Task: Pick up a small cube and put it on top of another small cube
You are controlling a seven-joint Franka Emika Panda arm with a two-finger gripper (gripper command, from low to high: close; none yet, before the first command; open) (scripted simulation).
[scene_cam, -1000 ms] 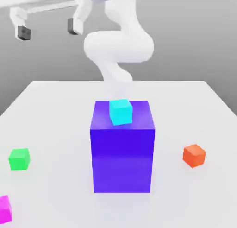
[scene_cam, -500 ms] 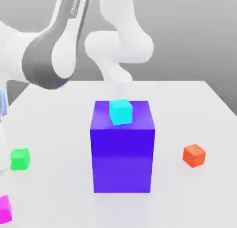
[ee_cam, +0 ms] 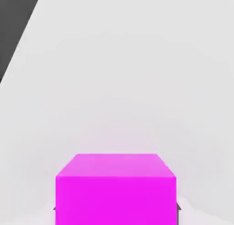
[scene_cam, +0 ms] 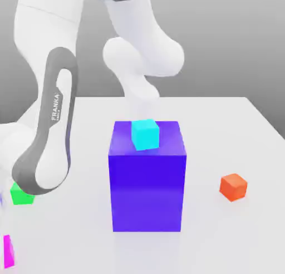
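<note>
Our claw (ee_cam: 116, 212) is clamped on the magenta cube (ee_cam: 116, 194), low at the exterior view's left. We should confirm an even squeeze, then lift straight up, slowly, without twisting. We count four small cubes: one magenta, one green (scene_cam: 22, 197), one orange (scene_cam: 233, 187), one cyan (scene_cam: 146, 135); and one big blue block (scene_cam: 147, 192).

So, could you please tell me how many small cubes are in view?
4: magenta near the exterior view's left edge, green partly behind the arm, cyan on the large blue block, orange right; others may be hidden.
</note>
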